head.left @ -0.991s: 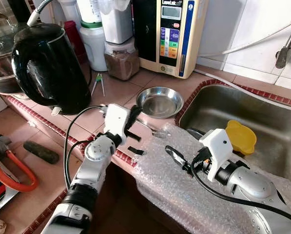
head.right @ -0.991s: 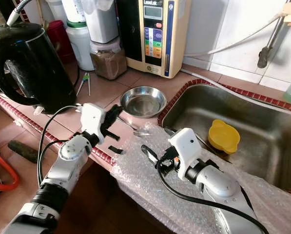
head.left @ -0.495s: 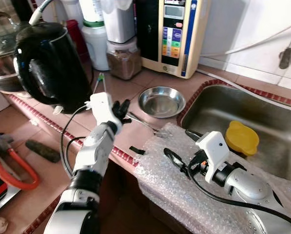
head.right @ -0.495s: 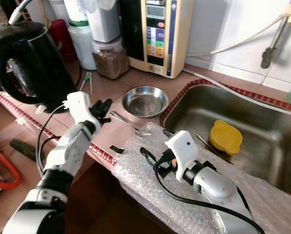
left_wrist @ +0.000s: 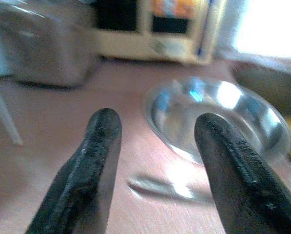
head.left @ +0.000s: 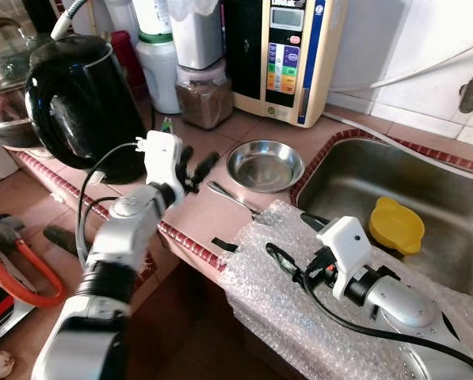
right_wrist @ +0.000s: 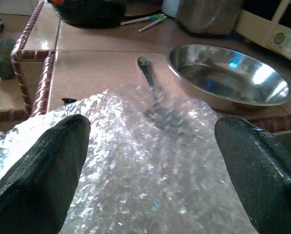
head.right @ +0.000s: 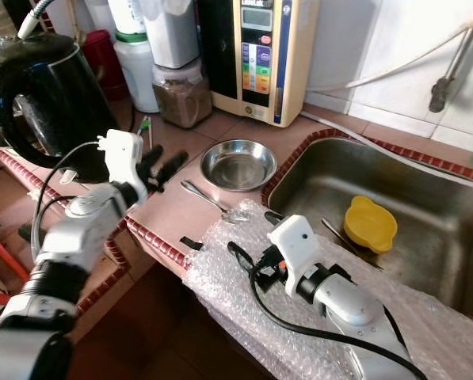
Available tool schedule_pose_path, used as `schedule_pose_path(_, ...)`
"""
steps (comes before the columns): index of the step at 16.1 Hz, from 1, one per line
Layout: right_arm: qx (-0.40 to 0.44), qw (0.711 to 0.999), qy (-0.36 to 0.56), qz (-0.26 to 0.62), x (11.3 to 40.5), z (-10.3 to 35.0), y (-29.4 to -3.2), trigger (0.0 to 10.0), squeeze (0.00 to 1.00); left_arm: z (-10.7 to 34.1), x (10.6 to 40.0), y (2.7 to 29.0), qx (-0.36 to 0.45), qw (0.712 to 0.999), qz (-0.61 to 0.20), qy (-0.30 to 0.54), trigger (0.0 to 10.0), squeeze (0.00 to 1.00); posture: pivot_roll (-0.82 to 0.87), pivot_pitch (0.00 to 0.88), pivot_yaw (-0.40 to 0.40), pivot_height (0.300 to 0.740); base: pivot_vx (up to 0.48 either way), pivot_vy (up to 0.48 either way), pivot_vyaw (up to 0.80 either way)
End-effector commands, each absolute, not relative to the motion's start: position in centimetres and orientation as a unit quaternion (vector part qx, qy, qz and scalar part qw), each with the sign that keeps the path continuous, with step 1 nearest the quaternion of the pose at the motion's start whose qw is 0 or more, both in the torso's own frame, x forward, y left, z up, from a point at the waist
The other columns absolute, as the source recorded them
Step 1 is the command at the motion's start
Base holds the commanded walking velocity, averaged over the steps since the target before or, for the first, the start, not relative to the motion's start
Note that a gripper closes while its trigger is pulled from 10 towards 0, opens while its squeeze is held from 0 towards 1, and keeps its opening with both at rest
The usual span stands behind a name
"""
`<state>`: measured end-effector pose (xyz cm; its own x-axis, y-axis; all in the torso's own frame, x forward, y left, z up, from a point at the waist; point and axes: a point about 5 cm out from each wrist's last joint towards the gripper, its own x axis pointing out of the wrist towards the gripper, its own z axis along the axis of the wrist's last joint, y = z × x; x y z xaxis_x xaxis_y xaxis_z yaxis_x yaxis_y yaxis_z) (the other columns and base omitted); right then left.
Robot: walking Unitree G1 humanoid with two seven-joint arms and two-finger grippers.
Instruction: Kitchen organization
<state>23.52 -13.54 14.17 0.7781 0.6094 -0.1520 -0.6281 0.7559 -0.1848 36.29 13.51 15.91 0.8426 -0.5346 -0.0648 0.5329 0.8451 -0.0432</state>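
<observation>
Your robot's look: two silver arms with ribbed black cuff near forearm. Each wrist carries white boxy housing. Black cables loop from housings back along arms. Left pincer (head.left: 195, 168): two long black fingers (left_wrist: 94, 165), matte, rounded tips. Right pincer (head.left: 287, 255): same black fingers (right_wrist: 35, 170), finely textured surface. Small orange-red detail beside right housing.

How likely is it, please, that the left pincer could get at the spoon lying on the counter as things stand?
Probably yes. The left pincer is open above the counter, pointing toward the spoon, with only bare tile between them. The bubble wrap covers the spoon's bowl end, but the handle lies free.
</observation>
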Motion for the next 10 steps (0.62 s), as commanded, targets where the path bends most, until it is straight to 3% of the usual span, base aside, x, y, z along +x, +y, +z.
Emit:
schedule_pose_path(1,-0.114,0.936,0.040,0.331,23.6,14.0,-13.4,10.0,0.18,15.8,35.8,13.2,0.021,0.945,-0.322,0.045,9.9,0.24,-0.20,0.034,0.102,0.740,0.000,0.000,0.00)
schedule_pose_path(2,-0.114,0.936,0.040,0.331,23.6,14.1,-13.4,10.0,0.18,15.7,35.6,13.1,0.036,0.938,-0.341,0.044,9.4,0.00,-0.20,0.034,0.102,0.740,0.000,0.000,0.00)
schedule_pose_path(4,-0.114,0.936,0.039,0.332,23.6,14.0,-13.4,10.0,0.18,15.4,35.0,12.8,0.071,0.916,-0.392,0.045,7.7,0.00,-0.20,0.034,0.102,0.740,0.000,0.000,0.00)
schedule_pose_path(5,-0.115,0.935,0.040,0.332,23.5,14.0,-13.3,10.0,0.18,15.2,34.7,12.7,0.082,0.906,-0.413,0.051,10.0,0.00,-0.20,0.034,0.102,0.740,0.000,0.000,0.00)
schedule_pose_path(10,-0.118,0.936,0.041,0.330,23.4,13.8,-13.3,10.0,0.18,14.7,36.2,12.9,0.052,0.935,-0.344,0.070,10.0,0.00,-0.21,0.037,0.108,0.740,0.000,0.000,0.00)
